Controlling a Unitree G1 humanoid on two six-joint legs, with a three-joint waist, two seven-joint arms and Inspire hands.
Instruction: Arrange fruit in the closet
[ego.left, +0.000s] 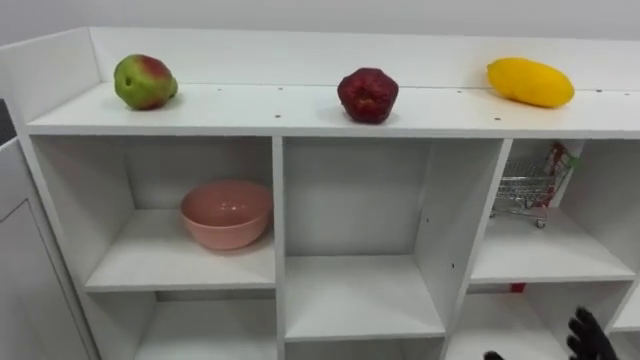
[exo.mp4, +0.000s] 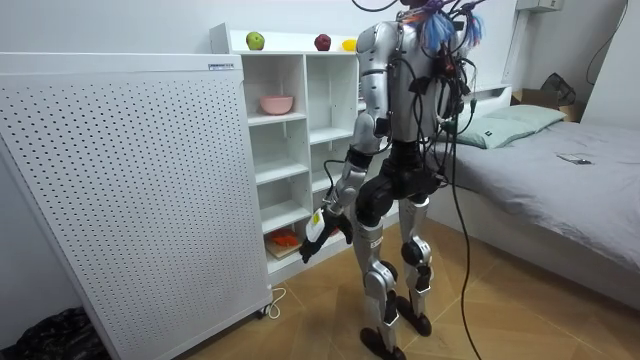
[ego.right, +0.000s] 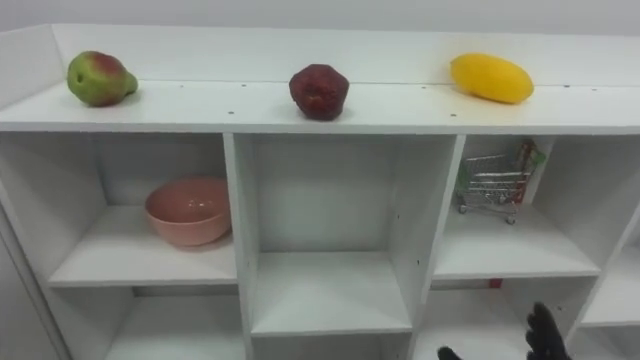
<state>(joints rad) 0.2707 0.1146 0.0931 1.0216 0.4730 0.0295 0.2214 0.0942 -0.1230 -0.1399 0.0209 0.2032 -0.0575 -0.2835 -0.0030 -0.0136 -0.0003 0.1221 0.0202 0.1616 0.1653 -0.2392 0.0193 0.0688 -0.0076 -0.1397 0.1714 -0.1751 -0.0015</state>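
Judging step as pre-grasp: right hand (ego.right: 545, 333) low at closet's (ego.right: 330, 125) lower right, fingers apparently spread, empty; needs lifting toward yellow fruit (ego.right: 490, 77) on top.

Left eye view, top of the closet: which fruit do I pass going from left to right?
green-and-red fruit → dark red fruit → yellow fruit
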